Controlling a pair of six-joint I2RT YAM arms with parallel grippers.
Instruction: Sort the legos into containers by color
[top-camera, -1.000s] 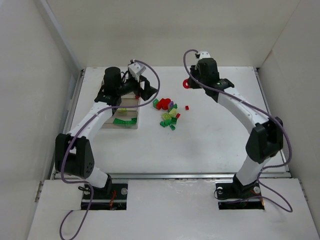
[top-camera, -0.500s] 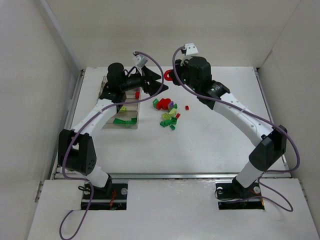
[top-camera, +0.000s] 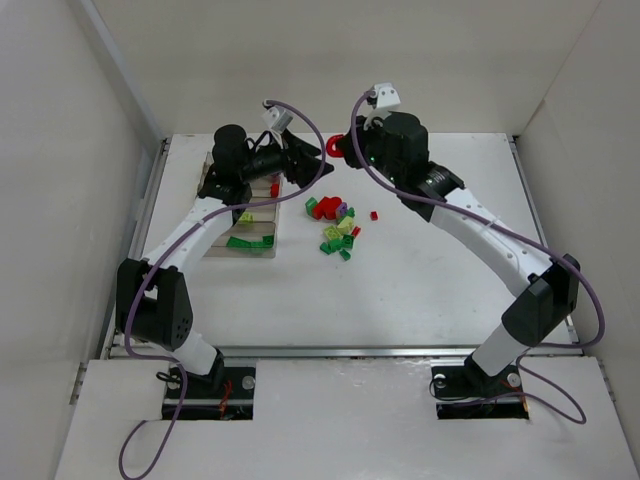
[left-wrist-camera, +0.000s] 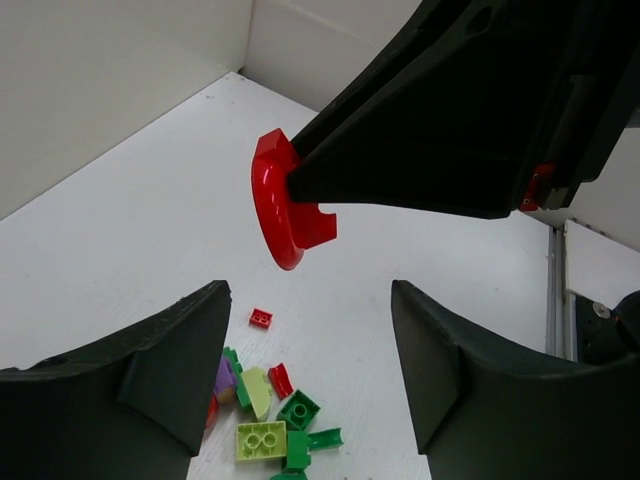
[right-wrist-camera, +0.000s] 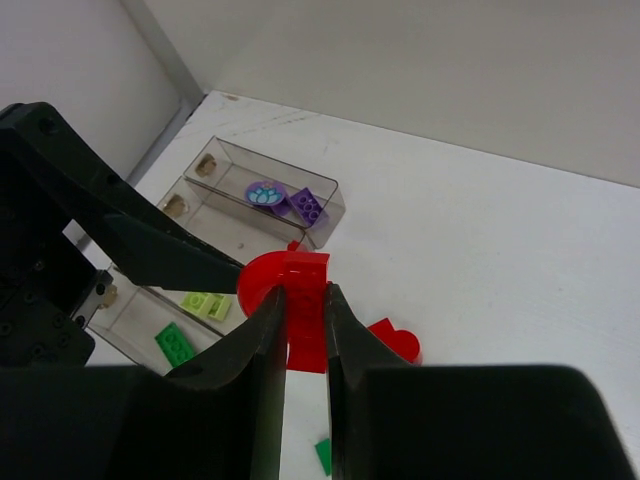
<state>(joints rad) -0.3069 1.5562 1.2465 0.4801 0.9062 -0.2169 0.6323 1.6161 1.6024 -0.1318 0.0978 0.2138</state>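
The white table (top-camera: 450, 280) carries the clear tray (right-wrist-camera: 225, 150) on my left side. Purple bricks (right-wrist-camera: 305, 205) lie in its far compartment, lime bricks (right-wrist-camera: 205, 303) and a green brick (right-wrist-camera: 175, 343) in nearer ones. My left gripper (left-wrist-camera: 310, 300) hangs with jaws wide apart and nothing between them. My right gripper (right-wrist-camera: 304, 300) pinches a red arch piece (left-wrist-camera: 275, 210) in the air, just ahead of the left fingers. The loose legos (top-camera: 338, 228) lie heaped beside the tray, and one small red brick (top-camera: 374, 214) lies apart from them.
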